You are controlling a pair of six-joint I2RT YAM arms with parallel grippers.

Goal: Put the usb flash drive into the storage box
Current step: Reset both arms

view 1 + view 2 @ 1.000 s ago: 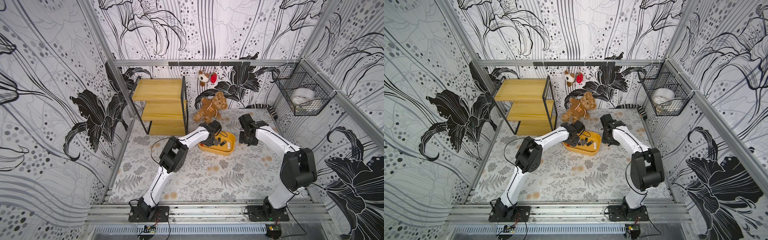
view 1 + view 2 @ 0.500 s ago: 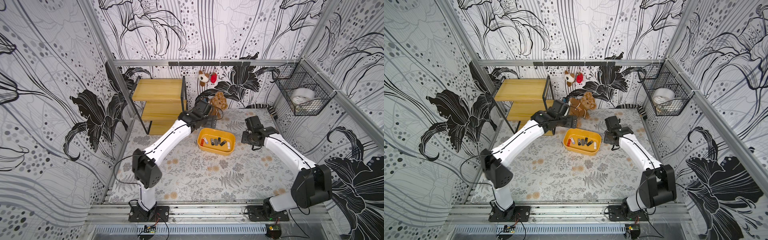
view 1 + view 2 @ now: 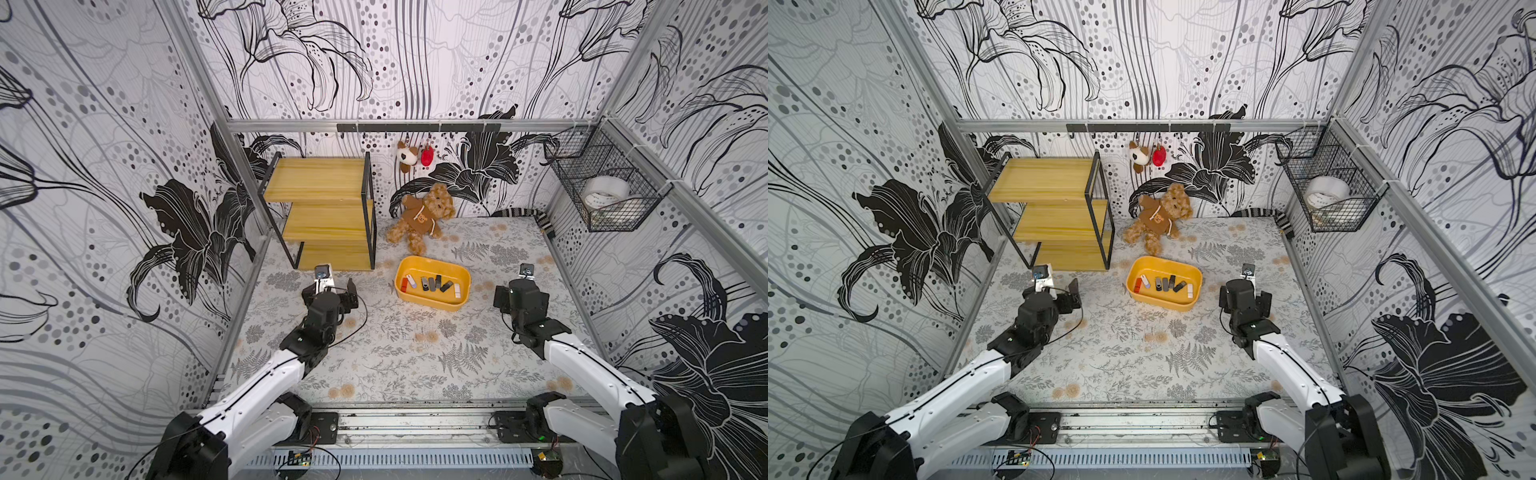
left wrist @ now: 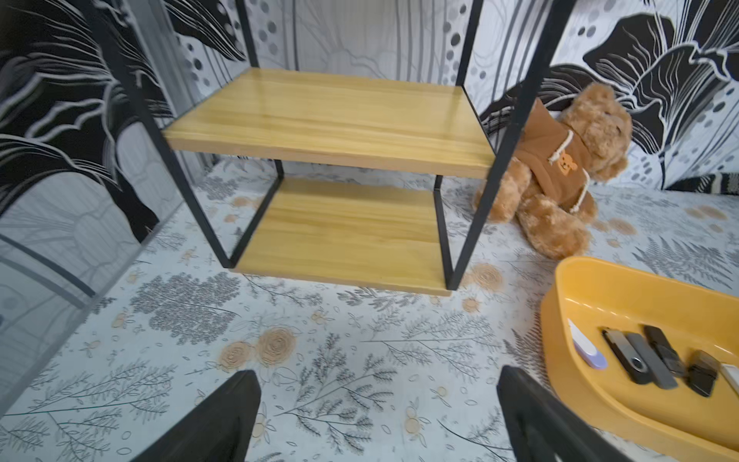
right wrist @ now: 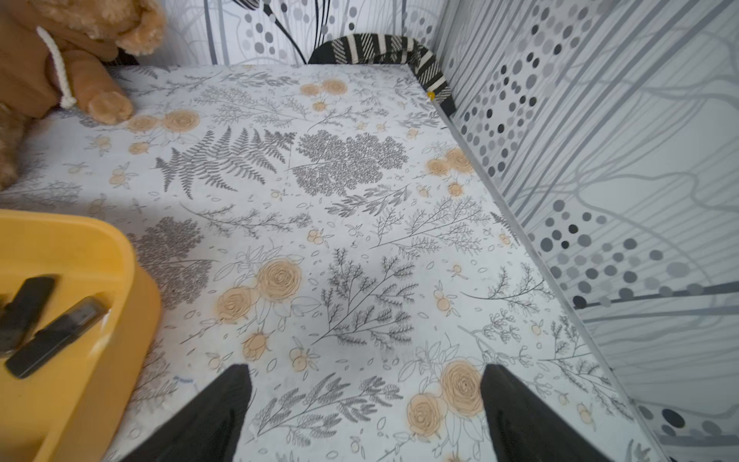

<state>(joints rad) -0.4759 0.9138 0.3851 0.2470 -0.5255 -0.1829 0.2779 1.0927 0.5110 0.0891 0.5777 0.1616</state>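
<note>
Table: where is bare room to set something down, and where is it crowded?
Bare: the mat between left arm and right arm, in front of the storage box; also the far corner between teddy bear and striped cloth. Crowded: inside the box, lined with flash drives.

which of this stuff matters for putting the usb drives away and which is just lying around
For the job:
- yellow storage box
- usb flash drives, all lying inside it

Just lying about:
- teddy bear
- wooden shelf rack
- wire basket holding a tape roll
- plush dog and red charm hanging on the back rail
</note>
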